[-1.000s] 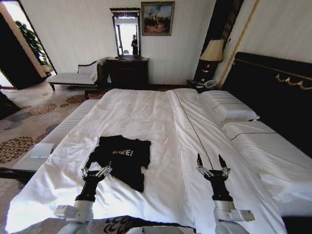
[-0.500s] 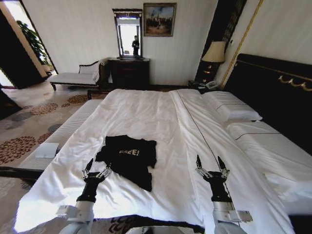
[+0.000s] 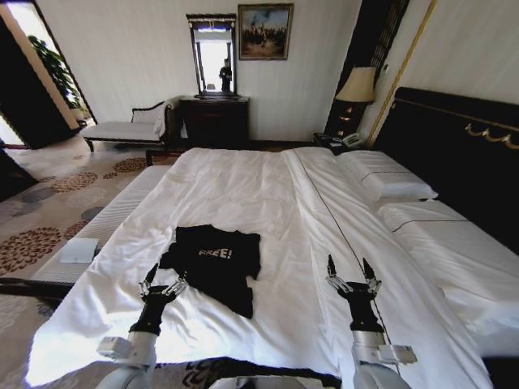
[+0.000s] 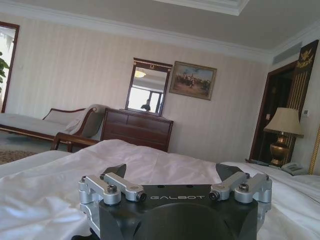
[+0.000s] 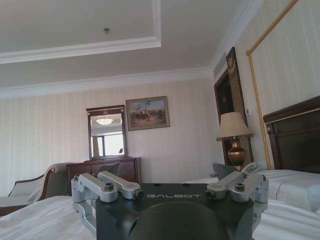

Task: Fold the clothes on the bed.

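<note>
Lying crumpled at lower left of the head view on the bed [image 3: 243,186], the one black T-shirt [image 3: 215,263] is not yet gripped, so I judge this the approach before any fold. Two pincers hover with fingers spread wide and empty: the left pincer [image 3: 160,279] at the shirt's near edge, the right pincer [image 3: 349,271] well apart at lower right. Next, probably, comes pinching a hem or sleeve.

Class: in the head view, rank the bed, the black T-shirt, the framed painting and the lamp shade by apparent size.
1. bed
2. black T-shirt
3. framed painting
4. lamp shade

The painting and lamp stand farther off, so their ranks are only apparent.
</note>
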Tool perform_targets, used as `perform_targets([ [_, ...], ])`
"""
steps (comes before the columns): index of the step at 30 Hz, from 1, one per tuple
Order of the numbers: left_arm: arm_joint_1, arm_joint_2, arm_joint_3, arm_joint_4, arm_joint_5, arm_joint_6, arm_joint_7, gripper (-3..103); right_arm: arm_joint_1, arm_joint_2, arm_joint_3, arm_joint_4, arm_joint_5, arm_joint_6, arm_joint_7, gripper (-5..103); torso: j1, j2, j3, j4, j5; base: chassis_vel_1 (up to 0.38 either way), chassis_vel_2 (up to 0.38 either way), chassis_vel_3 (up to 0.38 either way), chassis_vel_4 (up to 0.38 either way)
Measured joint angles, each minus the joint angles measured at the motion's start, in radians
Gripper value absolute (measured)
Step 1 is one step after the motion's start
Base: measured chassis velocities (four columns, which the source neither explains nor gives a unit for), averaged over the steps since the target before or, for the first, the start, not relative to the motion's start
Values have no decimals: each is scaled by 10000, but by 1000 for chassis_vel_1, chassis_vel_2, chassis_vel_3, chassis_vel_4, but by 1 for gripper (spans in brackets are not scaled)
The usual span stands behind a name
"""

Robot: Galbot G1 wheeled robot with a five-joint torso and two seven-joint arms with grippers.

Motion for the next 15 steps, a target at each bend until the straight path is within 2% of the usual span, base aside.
perform_targets([
  [3,23,-6,-71,-1,-4,-24,-17,100,29,-65,-6,-24,29,-1,0,100,1,0,-1,0,-10,88,92,-96,-89],
  [15,80,-138,37,0,149,-65,-33,100,-14,-126,-9,31,62,-28,94,100,0,0,1,-1,0,16,18,-20,-20],
])
